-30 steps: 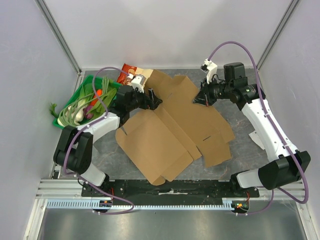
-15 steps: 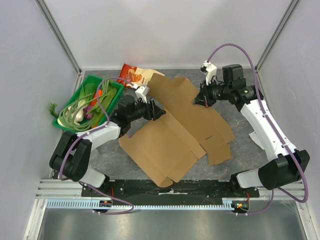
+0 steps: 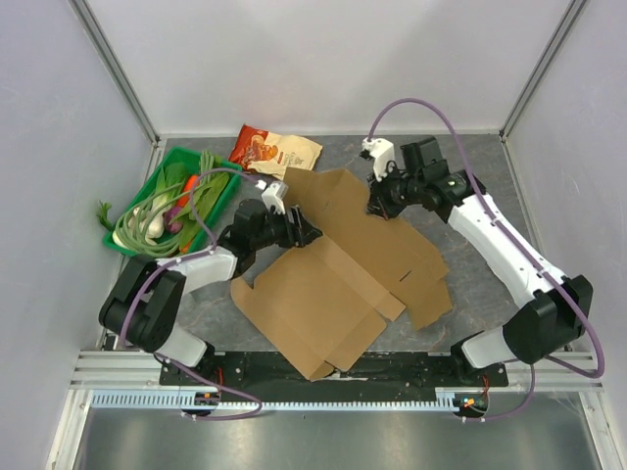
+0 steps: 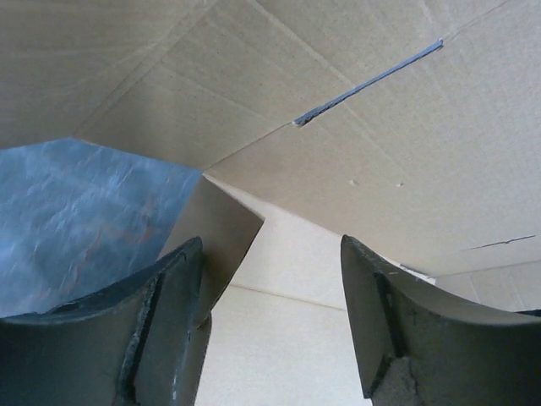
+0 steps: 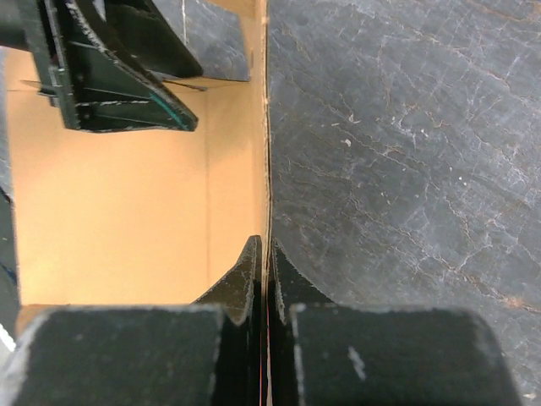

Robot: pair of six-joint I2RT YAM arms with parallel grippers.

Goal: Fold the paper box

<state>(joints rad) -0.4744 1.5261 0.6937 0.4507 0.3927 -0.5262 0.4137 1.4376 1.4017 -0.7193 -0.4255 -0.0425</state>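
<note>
No text or number is readable: the bag's [image 3: 275,150] print is too small, and the box [image 3: 323,294] is plain brown.

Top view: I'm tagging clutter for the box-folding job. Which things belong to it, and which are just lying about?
Job: paper box, left gripper, right gripper clamped on its edge.
Lying about: snack bag, green tray, vegetables in it.

The flat brown corrugated cardboard cutout [image 3: 323,294] now lies nearer the arm bases; the right gripper [image 3: 374,210] sits farther left
</note>
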